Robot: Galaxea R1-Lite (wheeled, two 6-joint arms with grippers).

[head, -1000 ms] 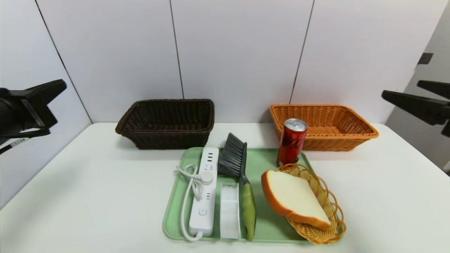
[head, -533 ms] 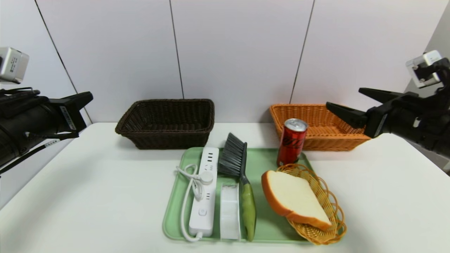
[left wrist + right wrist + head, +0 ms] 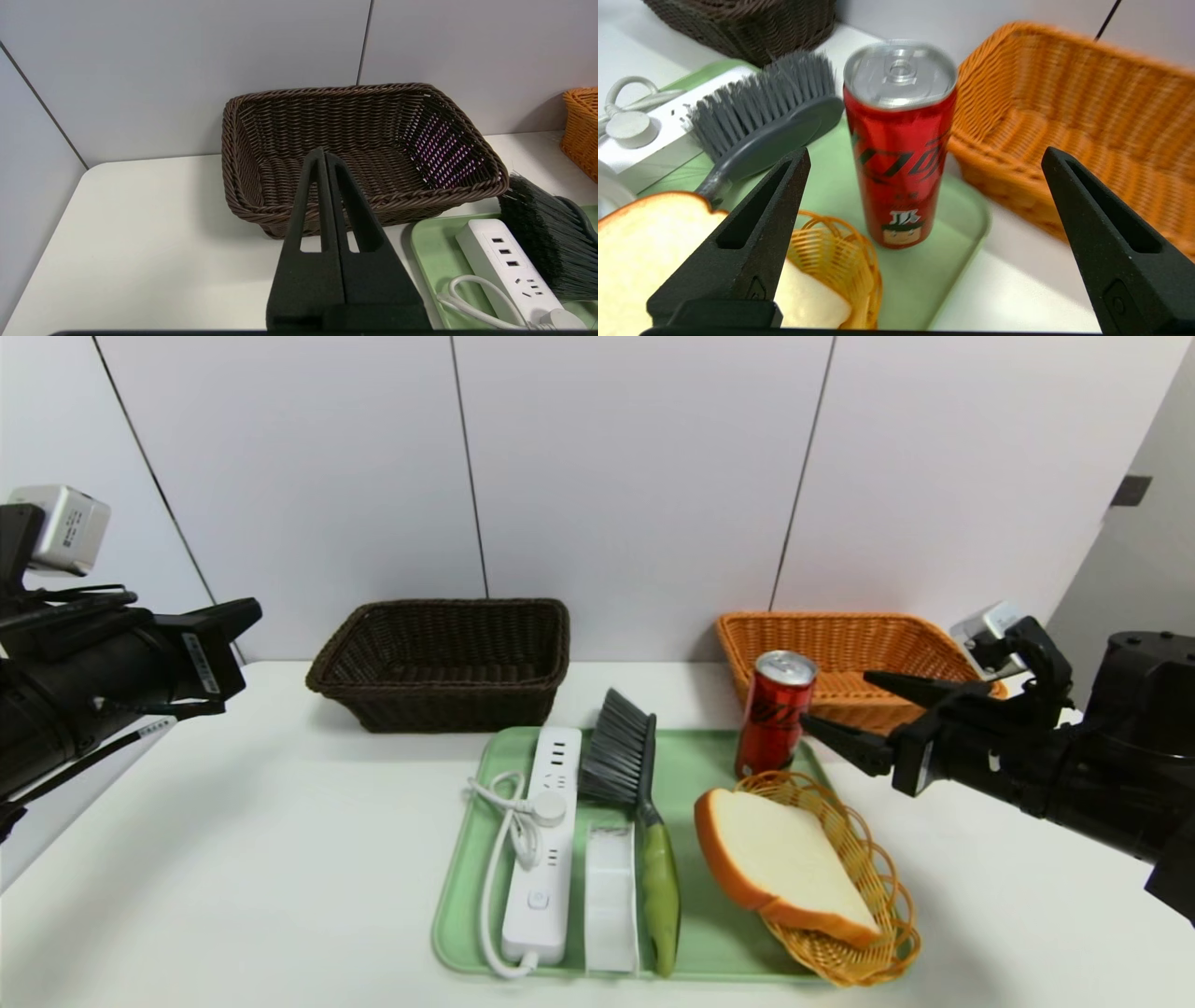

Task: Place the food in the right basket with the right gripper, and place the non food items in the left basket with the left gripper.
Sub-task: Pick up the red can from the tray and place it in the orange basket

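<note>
A green tray (image 3: 702, 775) holds a white power strip (image 3: 546, 845), a grey-bristled brush with a green handle (image 3: 618, 756), a white block (image 3: 610, 896), a red can (image 3: 773, 714) and a bread slice (image 3: 780, 859) lying in a small wicker dish (image 3: 868, 868). My right gripper (image 3: 837, 700) is open, level with the can and just to its right, not touching it. From the right wrist the can (image 3: 899, 140) stands ahead between the spread fingers (image 3: 752, 233). My left gripper (image 3: 250, 609) hovers shut and empty at the far left, pointing at the dark brown basket (image 3: 364, 140).
The dark brown basket (image 3: 443, 663) stands behind the tray on the left and the orange basket (image 3: 873, 658) behind it on the right, both against the wall. White table (image 3: 233, 859) surface lies on either side of the tray.
My right arm has swung in from the right and come down until its open fingers are beside the can. The left arm has shifted slightly inward, still shut.
</note>
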